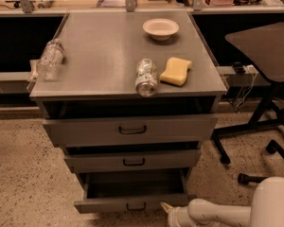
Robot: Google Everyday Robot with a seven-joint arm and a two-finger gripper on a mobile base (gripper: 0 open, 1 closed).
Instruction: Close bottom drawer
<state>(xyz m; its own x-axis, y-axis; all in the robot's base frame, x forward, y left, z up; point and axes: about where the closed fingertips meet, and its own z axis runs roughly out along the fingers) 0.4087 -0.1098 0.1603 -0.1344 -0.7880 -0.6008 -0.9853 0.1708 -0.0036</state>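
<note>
The bottom drawer (132, 203) is the lowest of three grey drawers in a metal cabinet. It stands partly open, its narrow front with a small dark bar handle (136, 206) pulled out and its plain dark interior (135, 183) showing. My gripper (168, 211) is at the bottom edge of the camera view, right against the right part of the drawer front, on a white arm (217, 214) that comes in from the lower right.
The top drawer (130, 129) and middle drawer (132, 161) stand slightly out. On the cabinet top (104, 46) lie a can (146, 77), a yellow sponge (176, 71), a white bowl (160, 29) and a plastic bottle (49, 59). A chair base (255, 141) stands to the right.
</note>
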